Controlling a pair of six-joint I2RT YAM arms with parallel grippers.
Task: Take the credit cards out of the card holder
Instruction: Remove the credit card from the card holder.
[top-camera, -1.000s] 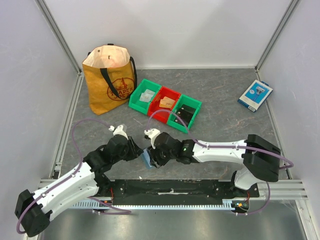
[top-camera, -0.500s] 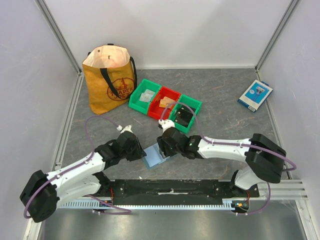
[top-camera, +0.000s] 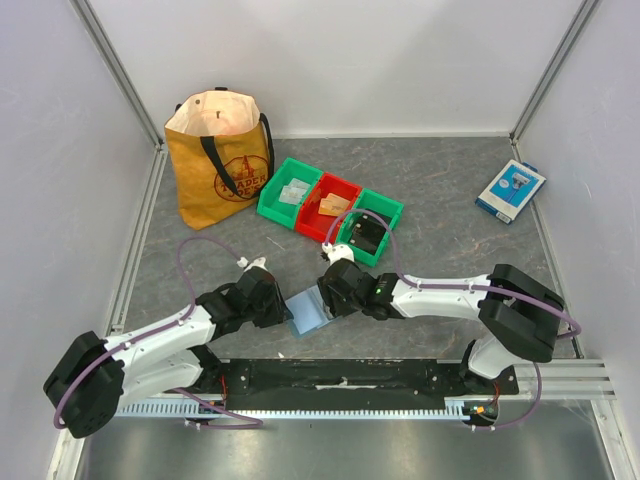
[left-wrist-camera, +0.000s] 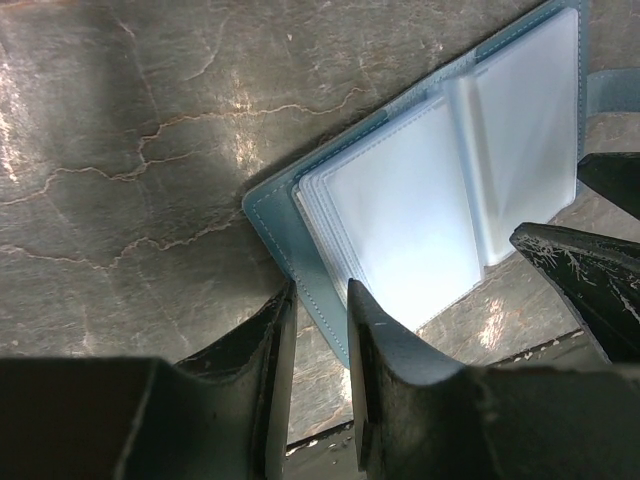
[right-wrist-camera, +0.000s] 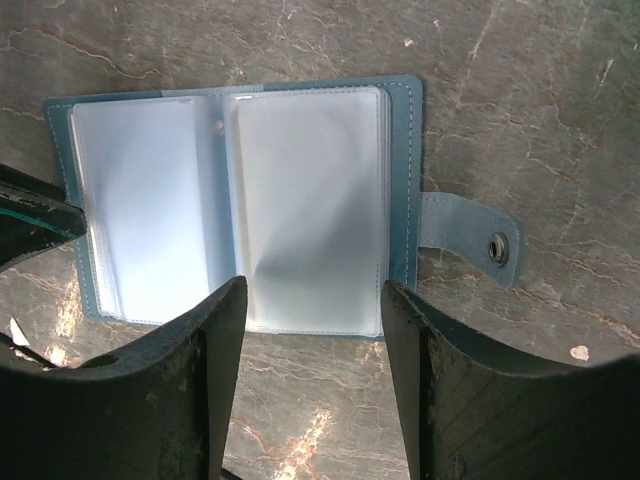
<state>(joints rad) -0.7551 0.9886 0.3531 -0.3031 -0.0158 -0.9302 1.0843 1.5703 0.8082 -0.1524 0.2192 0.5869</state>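
The dusty-blue card holder (top-camera: 310, 311) lies spread open on the table between my two grippers. Its pale plastic sleeves (right-wrist-camera: 300, 200) face up and its snap tab (right-wrist-camera: 470, 235) sticks out to the side. My left gripper (left-wrist-camera: 318, 295) is slightly open at the holder's left edge (left-wrist-camera: 285, 215), with nothing gripped between its tips. My right gripper (right-wrist-camera: 312, 285) hovers open just short of the holder's right half, with nothing between its fingers. Pale credit cards (top-camera: 293, 193) lie in the left green bin and orange-tan ones (top-camera: 330, 205) in the red bin. No card shows in the sleeves.
A third green bin (top-camera: 372, 228) holds a dark object. A yellow tote bag (top-camera: 220, 160) stands at the back left. A blue-and-white box (top-camera: 510, 190) lies at the far right. The black mounting rail (top-camera: 340, 380) runs along the near edge.
The holder, held up between both grippers a second ago, now lies open on the table. My right gripper has let go, opened wide and drawn back. The left arm has lowered.
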